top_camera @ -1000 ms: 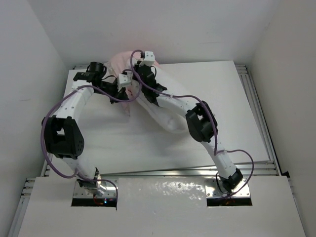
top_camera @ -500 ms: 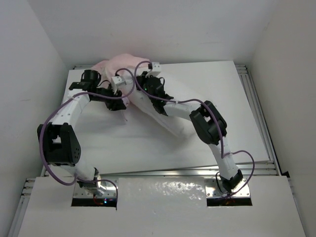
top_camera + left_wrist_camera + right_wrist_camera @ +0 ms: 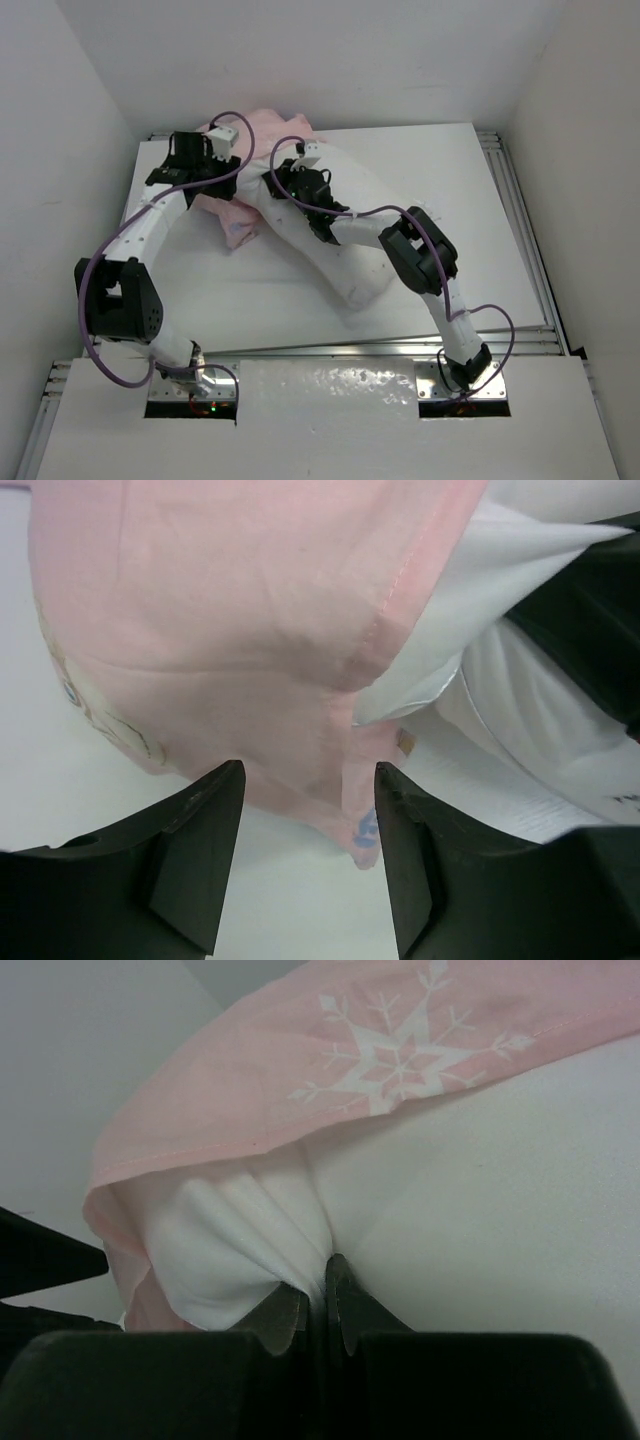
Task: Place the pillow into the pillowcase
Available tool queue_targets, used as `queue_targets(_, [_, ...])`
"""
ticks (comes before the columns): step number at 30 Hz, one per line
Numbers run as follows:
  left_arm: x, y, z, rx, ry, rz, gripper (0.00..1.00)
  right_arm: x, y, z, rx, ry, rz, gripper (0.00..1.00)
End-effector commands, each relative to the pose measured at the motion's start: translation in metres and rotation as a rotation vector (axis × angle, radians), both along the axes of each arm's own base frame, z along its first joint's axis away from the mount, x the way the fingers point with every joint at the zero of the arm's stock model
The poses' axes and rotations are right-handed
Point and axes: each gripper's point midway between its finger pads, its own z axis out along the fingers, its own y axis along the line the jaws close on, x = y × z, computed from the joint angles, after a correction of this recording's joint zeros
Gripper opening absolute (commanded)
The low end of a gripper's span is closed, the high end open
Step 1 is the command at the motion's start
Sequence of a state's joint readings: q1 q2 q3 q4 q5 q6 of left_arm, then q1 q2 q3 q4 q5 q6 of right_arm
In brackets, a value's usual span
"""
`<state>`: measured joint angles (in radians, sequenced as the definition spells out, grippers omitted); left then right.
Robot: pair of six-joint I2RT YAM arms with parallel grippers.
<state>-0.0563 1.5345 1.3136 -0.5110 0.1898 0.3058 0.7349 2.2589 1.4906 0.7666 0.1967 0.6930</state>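
From the top view, the pillowcase [image 3: 262, 125] lay bunched at the far left edge of the table [image 3: 450, 200], pale pink side outward; the pillow [image 3: 345, 270] ran out of it slantwise toward the table's middle, its near end bare; the left arm [image 3: 150, 215] reached to the case's left side and the right arm [image 3: 418, 250] lay along the pillow, its wrist at the mouth of the case; the fingers of neither could be made out from there.

In the left wrist view, the left gripper [image 3: 305, 865] stood with its jaws apart and nothing between them; the pink pillowcase [image 3: 220, 620] hung just beyond the fingertips [image 3: 205, 810], its stitched hem curving down the middle; white pillow [image 3: 510, 550] fabric poked out past that hem on the right.

In the right wrist view, the right gripper [image 3: 315, 1300] was pinched tight on a gathered fold of the pillow [image 3: 235, 1230]; the pillowcase [image 3: 300, 1110] edge, bearing a white snowflake [image 3: 400, 1050], draped over that fold from above.
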Motion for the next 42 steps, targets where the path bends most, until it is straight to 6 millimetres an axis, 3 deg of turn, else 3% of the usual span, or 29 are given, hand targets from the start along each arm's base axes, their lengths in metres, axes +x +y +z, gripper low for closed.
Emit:
queue_targets(1, [0.011, 0.017, 0.002, 0.058, -0.046, 0.164, 0.52, 0.010, -0.015, -0.012, -0.002, 0.023, -0.042, 0.00])
queue_targets(6, [0.013, 0.023, -0.002, 0.108, -0.061, 0.185, 0.51, 0.009, -0.017, -0.013, 0.005, 0.022, -0.046, 0.00])
queue_targets(10, [0.023, 0.027, -0.018, 0.158, -0.070, 0.206, 0.21, 0.006, -0.013, -0.013, 0.006, 0.021, -0.023, 0.00])
queue_targets(11, [0.027, 0.027, -0.015, 0.161, -0.088, 0.209, 0.06, 0.004, -0.011, -0.014, -0.002, 0.020, -0.016, 0.00])
queue_targets(12, [0.029, 0.026, -0.012, 0.157, -0.099, 0.203, 0.00, 0.001, -0.012, -0.014, -0.018, 0.012, -0.009, 0.00])
queue_targets(14, [0.032, 0.019, -0.005, 0.135, -0.112, 0.164, 0.00, -0.003, -0.010, -0.014, -0.029, 0.005, 0.011, 0.00])
queue_targets(16, [0.030, -0.007, 0.008, 0.064, -0.123, 0.029, 0.00, -0.010, -0.005, -0.011, -0.036, -0.017, 0.042, 0.00])
queue_targets(17, [0.020, -0.030, 0.010, -0.008, -0.098, -0.086, 0.00, -0.014, 0.000, -0.009, -0.034, -0.025, 0.059, 0.00])
queue_targets(18, [0.020, -0.041, 0.025, -0.028, -0.119, -0.148, 0.00, -0.015, 0.001, -0.005, -0.029, -0.034, 0.065, 0.00])
queue_targets(22, [-0.008, -0.107, 0.057, -0.116, -0.101, -0.416, 0.00, -0.019, 0.014, 0.032, 0.046, -0.098, 0.110, 0.00])
queue_targets(25, [-0.026, -0.141, 0.071, -0.132, -0.084, -0.558, 0.00, -0.017, 0.021, 0.065, 0.089, -0.160, 0.114, 0.00])
queue_targets(28, [-0.035, -0.162, 0.089, -0.192, -0.096, -0.649, 0.00, -0.013, 0.024, 0.093, 0.117, -0.209, 0.093, 0.00])
queue_targets(30, [-0.038, -0.173, 0.103, -0.240, -0.109, -0.700, 0.00, -0.006, 0.020, 0.098, 0.150, -0.197, 0.036, 0.00])
queue_targets(32, [-0.044, -0.179, 0.102, -0.263, -0.101, -0.748, 0.00, 0.000, 0.016, 0.090, 0.158, -0.168, -0.006, 0.00])
queue_targets(35, [-0.035, -0.163, 0.075, -0.200, -0.060, -0.656, 0.00, 0.002, 0.010, 0.065, 0.129, -0.129, -0.027, 0.00])
queue_targets(36, [-0.028, -0.147, 0.071, -0.190, -0.057, -0.597, 0.00, -0.003, 0.010, 0.067, 0.134, -0.140, -0.003, 0.00])
queue_targets(37, [-0.018, -0.133, 0.071, -0.178, -0.079, -0.533, 0.00, -0.008, 0.008, 0.063, 0.132, -0.138, 0.006, 0.00])
queue_targets(38, [-0.015, -0.118, 0.072, -0.209, -0.070, -0.443, 0.00, -0.015, 0.003, 0.044, 0.116, -0.107, 0.012, 0.00])
queue_targets(40, [0.010, -0.069, 0.081, -0.159, -0.127, -0.231, 0.05, -0.023, -0.002, 0.044, 0.140, -0.102, 0.017, 0.00])
queue_targets(41, [0.016, -0.055, 0.087, -0.133, -0.151, -0.152, 0.09, -0.027, -0.003, 0.035, 0.143, -0.079, 0.023, 0.00])
queue_targets(42, [0.021, -0.043, 0.088, -0.091, -0.165, -0.098, 0.20, -0.028, -0.003, 0.035, 0.153, -0.074, 0.029, 0.00])
